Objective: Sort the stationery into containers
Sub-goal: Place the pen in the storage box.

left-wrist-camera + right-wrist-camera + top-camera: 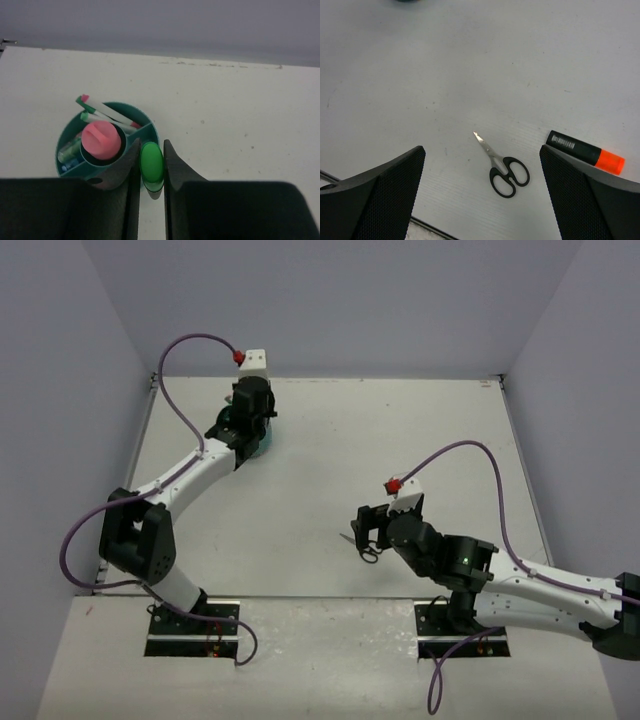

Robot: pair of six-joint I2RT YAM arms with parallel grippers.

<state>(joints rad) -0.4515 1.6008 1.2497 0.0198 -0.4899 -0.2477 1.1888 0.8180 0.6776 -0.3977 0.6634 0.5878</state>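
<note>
In the left wrist view my left gripper (pixel 151 150) is shut on a green marker (pixel 151 164), held end-on just off the right rim of the round teal organizer (pixel 59 150). A pink roll (pixel 101 140) fills its central cup, and white pens (pixel 107 114) with green and pink ends lean in a back compartment. From above, the left gripper (pixel 250 420) hangs over the organizer (pixel 266 445) at the back left of the table. My right gripper (pixel 481 150) is open above small black-handled scissors (pixel 505 172), which lie flat beside a black-and-orange marker (pixel 585 152).
Grey walls close in the table on the back and both sides. The table's near edge, a dark strip (pixel 427 225), runs just below the scissors. The right arm's purple cable (pixel 470 455) loops over the table's right half.
</note>
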